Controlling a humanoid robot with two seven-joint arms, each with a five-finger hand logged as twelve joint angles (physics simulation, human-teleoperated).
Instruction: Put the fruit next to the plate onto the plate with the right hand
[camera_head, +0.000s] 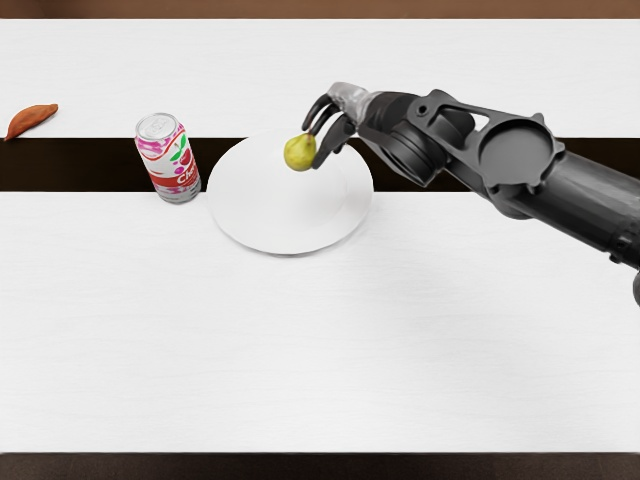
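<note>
White tabletops (320, 340) split by a dark gap (80, 165) (evenly lit).

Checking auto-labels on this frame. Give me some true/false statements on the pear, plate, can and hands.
1. The right hand grasps the pear. True.
2. The pear lies on the table beside the plate. False: it is in the fingers, over the plate's far part.
3. The can stands upright, left of the plate. True.
4. Both arms are in view. False: only the right arm shows, coming in from the right.
</note>
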